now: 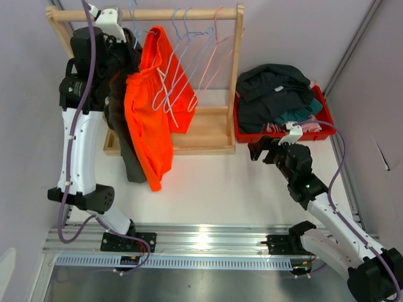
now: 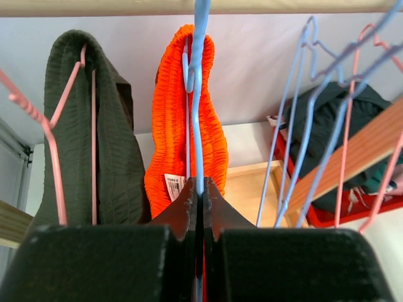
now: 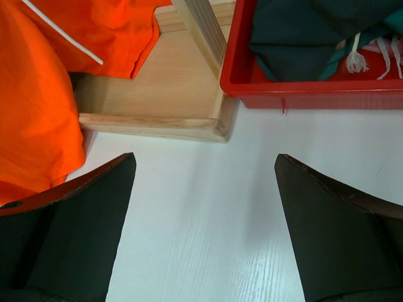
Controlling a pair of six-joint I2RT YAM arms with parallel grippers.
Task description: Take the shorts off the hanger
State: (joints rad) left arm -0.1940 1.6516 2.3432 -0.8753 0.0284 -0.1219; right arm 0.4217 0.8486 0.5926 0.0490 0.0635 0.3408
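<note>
The white surface point(image 1: 214, 195) carries a wooden rack point(image 1: 189, 14) and, just right of it, a red bin point(image 1: 249, 136); orange shorts point(image 1: 148, 126) hang from the left part of the rail and reach below the rack's base; olive shorts point(image 1: 130, 160) hang just left of them on a pink hanger point(image 2: 93, 145); navy shorts point(image 1: 274, 88) lie heaped in the bin over a teal pair point(image 1: 301, 114); empty hangers point(image 1: 189, 69) hang right of the orange pair; the left claw point(image 2: 200, 201) is pressed together on the blue hanger point(image 2: 200, 94) wire at the orange waistband; the right claw point(image 3: 204, 207) is spread above bare surface, near the rack's corner and the bin.
</note>
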